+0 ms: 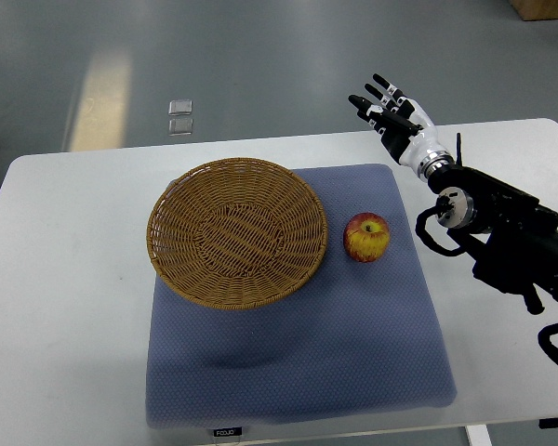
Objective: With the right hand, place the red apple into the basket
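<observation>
White bench carries a blue mat. One red apple, yellow-streaked, stem up, rests on the mat just right of one empty wicker basket. One right hand hovers beyond the mat's far right corner, fingers spread, holding nothing; nothing lies between it and the apple.

White table, blue mat atop

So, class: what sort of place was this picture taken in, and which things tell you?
Probably a robotics lab or test room: a white table on a bare grey floor, a blue mat staged with a wicker basket and red apple, and a robot's right hand hovering.
</observation>
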Robot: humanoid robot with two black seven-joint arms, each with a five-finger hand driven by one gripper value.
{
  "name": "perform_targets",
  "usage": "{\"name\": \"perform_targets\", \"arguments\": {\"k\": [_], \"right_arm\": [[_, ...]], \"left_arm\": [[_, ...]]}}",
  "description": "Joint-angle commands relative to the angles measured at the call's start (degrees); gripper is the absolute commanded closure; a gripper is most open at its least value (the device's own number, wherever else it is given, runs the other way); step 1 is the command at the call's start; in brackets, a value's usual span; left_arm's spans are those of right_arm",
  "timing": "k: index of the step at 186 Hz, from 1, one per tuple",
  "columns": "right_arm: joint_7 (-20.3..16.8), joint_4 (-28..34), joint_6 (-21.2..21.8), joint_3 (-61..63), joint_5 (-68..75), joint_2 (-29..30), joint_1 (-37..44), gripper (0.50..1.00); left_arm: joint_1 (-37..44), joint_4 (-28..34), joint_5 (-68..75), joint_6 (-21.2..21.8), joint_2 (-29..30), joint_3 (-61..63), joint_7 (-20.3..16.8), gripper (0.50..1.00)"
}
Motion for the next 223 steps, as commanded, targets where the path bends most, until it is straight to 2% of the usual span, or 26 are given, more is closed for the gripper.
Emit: {"name": "perform_targets", "arguments": {"k": [1, 223], "right_arm": [[0.0, -0.02, -0.01, 0.0, -0.01, 0.0, -0.01, 0.576], [0.0, -0.19, -0.44, 0.18, 0.08, 0.17, -0.1, 0.576]], "left_arm": [[-0.03, -0.04, 0.0, -0.08, 0.0, -0.04, 0.0, 0.5], [0.06, 0.13, 0.08, -0.08, 0.0, 0.58, 0.0, 0.5]]}}
